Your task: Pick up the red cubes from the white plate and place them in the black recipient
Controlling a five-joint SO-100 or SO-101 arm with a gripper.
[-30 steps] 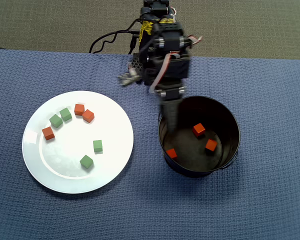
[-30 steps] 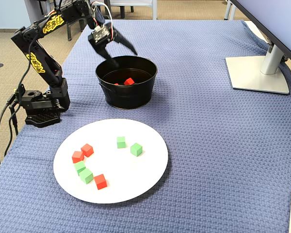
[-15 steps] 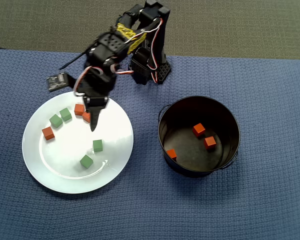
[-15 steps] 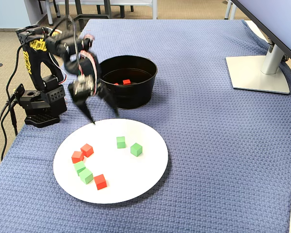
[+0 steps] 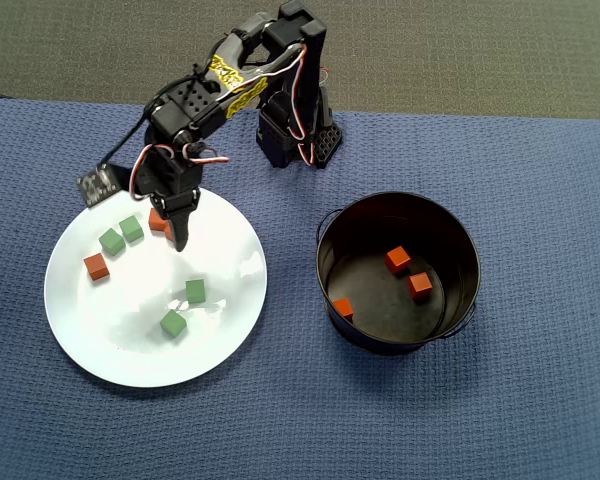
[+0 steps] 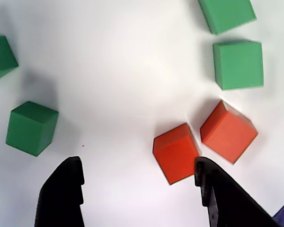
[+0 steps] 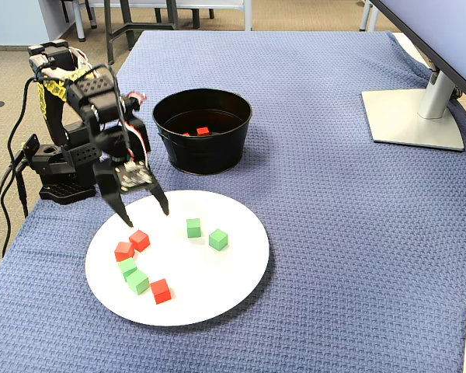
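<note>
The white plate (image 5: 220,250) holds three red cubes: one at its left (image 5: 96,266) and a pair at the top, one showing (image 5: 157,219) beside my gripper (image 5: 177,236). In the wrist view the open gripper (image 6: 137,165) hovers over the plate (image 6: 123,71). One red cube (image 6: 176,152) lies just inside the right fingertip (image 6: 203,172), and the other (image 6: 228,131) touches it outside the jaws. In the fixed view the gripper (image 7: 147,217) is just above this pair (image 7: 139,240). The black recipient (image 5: 400,205) holds three red cubes (image 5: 398,259).
Several green cubes share the plate: two (image 5: 111,241) by the red pair and two (image 5: 195,291) near the middle. The arm's base (image 5: 295,135) stands behind plate and bucket. A monitor stand (image 7: 415,116) is on the blue cloth at the far right in the fixed view.
</note>
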